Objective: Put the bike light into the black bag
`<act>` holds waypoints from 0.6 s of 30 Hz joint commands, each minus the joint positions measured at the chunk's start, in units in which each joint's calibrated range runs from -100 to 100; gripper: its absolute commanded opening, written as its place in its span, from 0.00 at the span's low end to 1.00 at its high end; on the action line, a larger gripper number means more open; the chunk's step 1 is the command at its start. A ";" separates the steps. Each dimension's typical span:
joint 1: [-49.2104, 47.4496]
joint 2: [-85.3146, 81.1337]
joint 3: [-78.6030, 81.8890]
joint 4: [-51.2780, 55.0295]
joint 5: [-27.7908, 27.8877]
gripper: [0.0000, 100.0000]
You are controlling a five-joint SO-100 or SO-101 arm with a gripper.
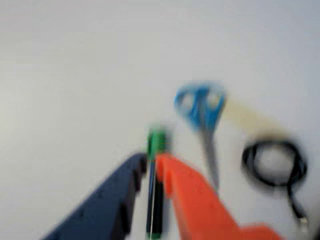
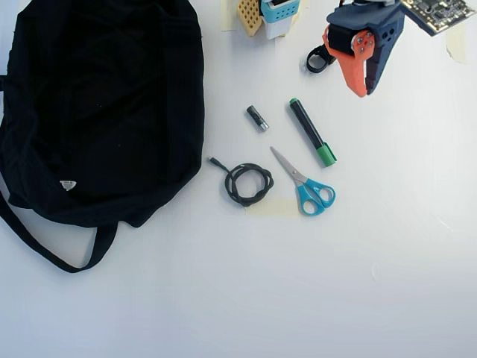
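Orange and dark blue fill the bottom of the blurred wrist view: the gripper point(image 1: 150, 165) rises from the lower edge with only a thin gap between its two fingers, nothing caught in it. A black marker point(image 1: 156, 200) with a green cap shows through that gap, below and just ahead of the tips. Ahead and to the right lie blue-handled scissors point(image 1: 202, 125), and further right a coiled black cable point(image 1: 275, 162). The bike light does not appear in this view, and the blur is heavy enough that finer detail is probably beyond reading.

From overhead, the gripper point(image 2: 363, 86) hangs near the top right, fingers close together and empty, pointing down the picture. The bike light point(image 2: 320, 59) sits just beside it on the left, close to the orange finger and level with the wrist rather than under the tips. The marker point(image 2: 311, 132) lies below the tips, a short black cylinder point(image 2: 257, 118) left of that, then cable point(image 2: 248, 183) and scissors point(image 2: 305, 186) lower still. The black bag point(image 2: 97, 104) spreads well away at far left.

The light looks small, rigid and light, its strap loop likely rubbery; pinching across the chunky body seems safer than the loop, which could flex and slip free.
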 commanded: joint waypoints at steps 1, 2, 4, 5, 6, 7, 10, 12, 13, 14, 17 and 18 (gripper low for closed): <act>-3.89 -3.60 -2.03 5.11 0.69 0.02; -4.57 -4.10 -1.76 6.58 0.69 0.02; -5.76 -5.43 -0.77 11.40 0.58 0.02; -6.29 -6.01 0.30 13.64 0.27 0.03; -6.96 -6.67 1.65 15.10 -0.62 0.03; -7.56 -7.25 3.09 16.31 -1.78 0.03; -9.05 -9.91 7.67 16.65 -3.98 0.02; -10.33 -12.32 11.26 16.14 -4.87 0.02; -10.85 -13.56 13.15 15.96 -5.66 0.03; -11.37 -14.72 14.95 15.79 -6.34 0.03; -12.42 -17.38 20.79 14.67 -7.60 0.03; -12.64 -17.96 22.59 14.67 -7.65 0.03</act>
